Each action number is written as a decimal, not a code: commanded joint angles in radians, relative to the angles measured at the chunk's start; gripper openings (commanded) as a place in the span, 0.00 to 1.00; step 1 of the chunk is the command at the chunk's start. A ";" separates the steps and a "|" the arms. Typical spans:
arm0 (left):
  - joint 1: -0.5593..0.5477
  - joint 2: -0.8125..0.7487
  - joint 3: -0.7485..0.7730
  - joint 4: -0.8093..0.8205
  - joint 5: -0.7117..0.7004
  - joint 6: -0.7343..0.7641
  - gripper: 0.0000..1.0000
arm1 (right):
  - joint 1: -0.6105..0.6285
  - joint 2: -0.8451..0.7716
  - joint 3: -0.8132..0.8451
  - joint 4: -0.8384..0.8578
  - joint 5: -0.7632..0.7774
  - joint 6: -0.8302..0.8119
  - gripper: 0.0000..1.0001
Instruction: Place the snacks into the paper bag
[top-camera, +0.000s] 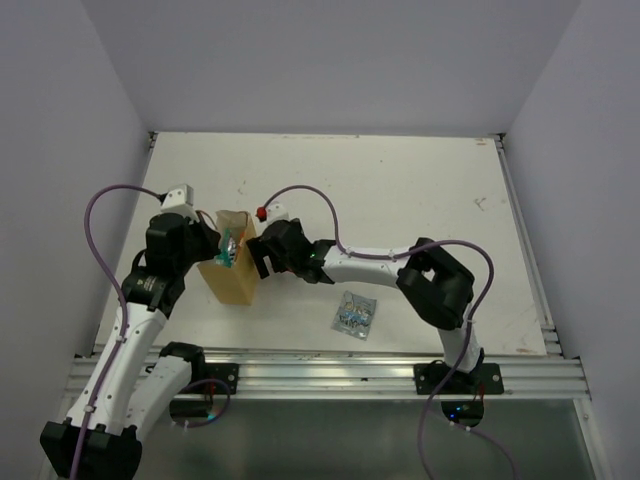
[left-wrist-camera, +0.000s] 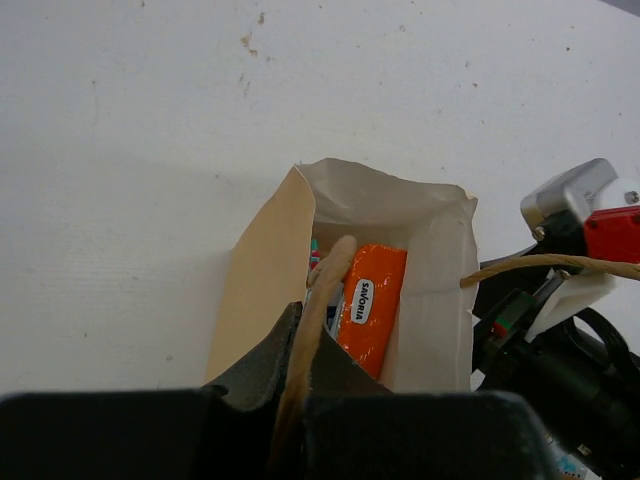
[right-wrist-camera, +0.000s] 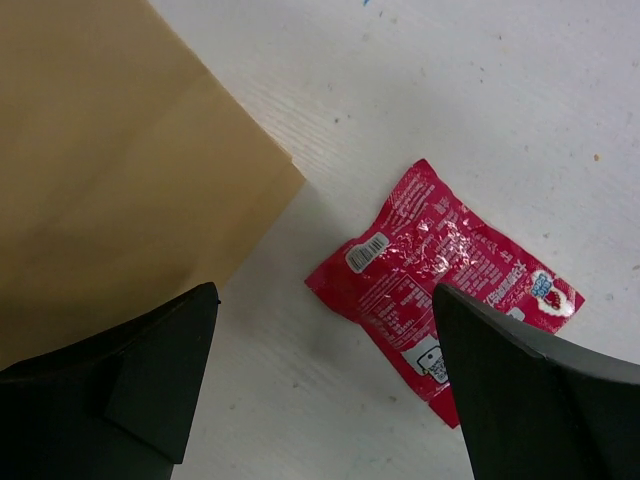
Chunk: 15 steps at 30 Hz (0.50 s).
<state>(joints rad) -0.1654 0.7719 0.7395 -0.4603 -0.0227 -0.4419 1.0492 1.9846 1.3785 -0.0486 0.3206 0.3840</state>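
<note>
The tan paper bag stands upright and open at the table's left. My left gripper is shut on the bag's tan twisted-paper handle. The left wrist view looks into the bag, where an orange-red packet stands on edge. A teal packet shows at the bag's mouth. My right gripper is open and low beside the bag's wall. A flat red packet with a barcode lies on the table by the right finger. The silvery-blue packet lies apart, near the front.
The white table has a metal rail along its front edge and grey walls on three sides. One bag handle juts out toward the right arm's wrist. Purple cables loop above both arms.
</note>
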 joint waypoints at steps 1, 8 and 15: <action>-0.008 -0.008 -0.003 0.008 0.042 0.019 0.00 | -0.021 0.014 -0.015 0.020 -0.020 0.053 0.92; -0.009 -0.037 -0.008 0.032 0.081 0.040 0.00 | -0.069 0.043 -0.056 0.033 -0.031 0.069 0.91; -0.008 -0.052 -0.011 0.046 0.107 0.054 0.00 | -0.127 0.082 -0.108 0.096 -0.109 0.087 0.82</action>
<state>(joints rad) -0.1661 0.7353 0.7364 -0.4599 0.0463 -0.4084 0.9413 2.0411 1.2900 0.0025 0.2661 0.4370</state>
